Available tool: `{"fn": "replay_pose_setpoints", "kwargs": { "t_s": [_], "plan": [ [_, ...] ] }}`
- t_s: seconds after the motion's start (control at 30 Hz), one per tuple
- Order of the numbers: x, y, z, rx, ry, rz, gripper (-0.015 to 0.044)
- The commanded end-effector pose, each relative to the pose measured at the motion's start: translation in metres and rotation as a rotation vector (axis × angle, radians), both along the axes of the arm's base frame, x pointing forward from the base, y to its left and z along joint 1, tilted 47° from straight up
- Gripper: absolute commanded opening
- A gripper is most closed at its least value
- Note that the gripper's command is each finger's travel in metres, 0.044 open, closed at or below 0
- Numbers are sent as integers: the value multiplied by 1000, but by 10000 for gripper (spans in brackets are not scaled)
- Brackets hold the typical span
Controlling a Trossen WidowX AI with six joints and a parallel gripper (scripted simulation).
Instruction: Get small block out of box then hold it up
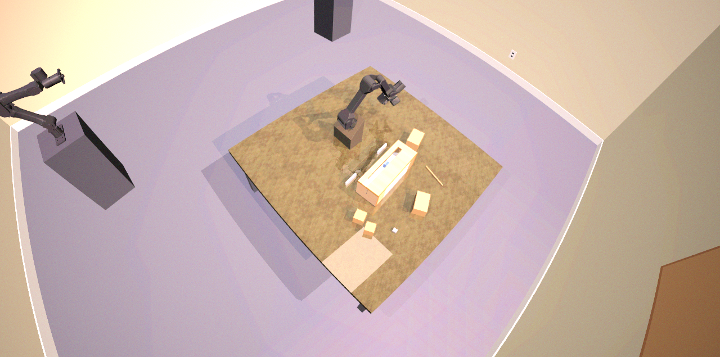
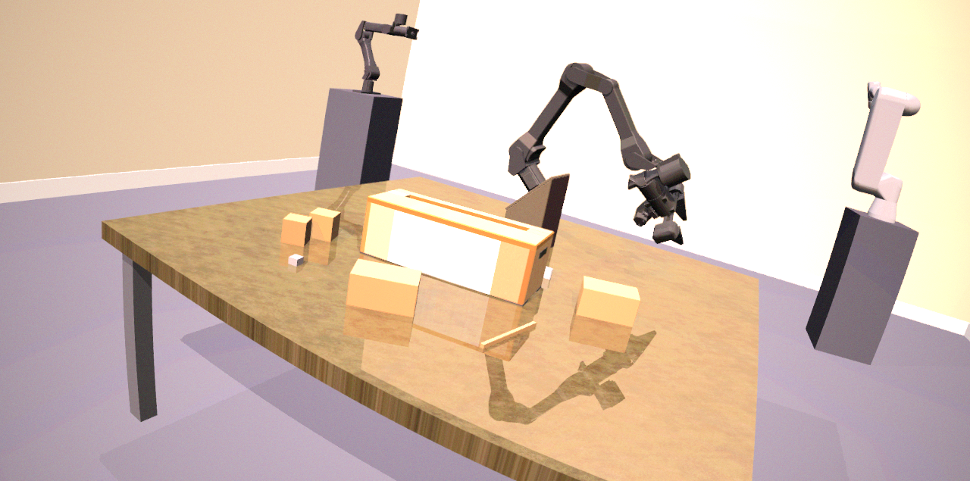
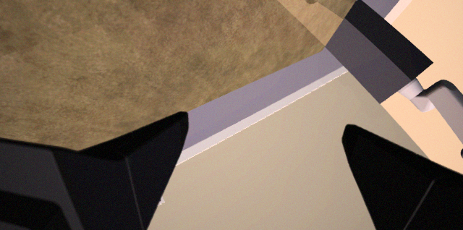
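Your pincer [image 1: 398, 94] [image 2: 661, 223] [image 3: 265, 126] hangs apart and holds nothing, away from the box [image 1: 386, 174] [image 2: 447, 244] on the desk [image 1: 292, 153] [image 2: 685, 370] [image 3: 126, 49]. You can see a small blue thing [image 1: 386, 164], likely the block, inside the box's top slot.

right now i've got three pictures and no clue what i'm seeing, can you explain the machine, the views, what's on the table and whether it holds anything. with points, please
The machine is one dark jointed arm [image 1: 369, 84] [image 2: 580, 75] on a table [image 1: 282, 153] [image 2: 678, 370]. Its jaws [image 1: 397, 94] [image 2: 661, 227] stand wide apart with nothing between them.

The first picture looks down from above, the second from beyond the table, across the box. The third is from the arm's wrist, past the two dark fingertips.

On the table is a long box [image 1: 369, 185] [image 2: 511, 267] with a slot in its top. Around it are four plain wooden blocks [image 1: 422, 199] [image 2: 384, 288], a thin stick [image 1: 433, 175] [image 2: 508, 334] and a little white cube [image 1: 394, 230] [image 2: 295, 260]. Other arms stand on pedestals beyond the table.
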State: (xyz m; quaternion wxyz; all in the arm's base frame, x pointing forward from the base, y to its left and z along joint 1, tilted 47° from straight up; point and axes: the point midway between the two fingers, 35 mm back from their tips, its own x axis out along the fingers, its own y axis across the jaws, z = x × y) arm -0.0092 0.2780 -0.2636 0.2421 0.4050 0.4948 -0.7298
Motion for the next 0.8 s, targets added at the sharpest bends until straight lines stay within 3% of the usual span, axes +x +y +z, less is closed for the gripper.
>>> {"fn": "replay_pose_setpoints", "kwargs": {
  "t_s": [0.0, 0.33, 0.77],
  "plan": [
    [2, 1, 1, -10, -3, -18, 400],
    [110, 7, 51, -502, -94, -1042, 400],
    [189, -22, 97, -794, -62, -1850, 400]
  ]
}}
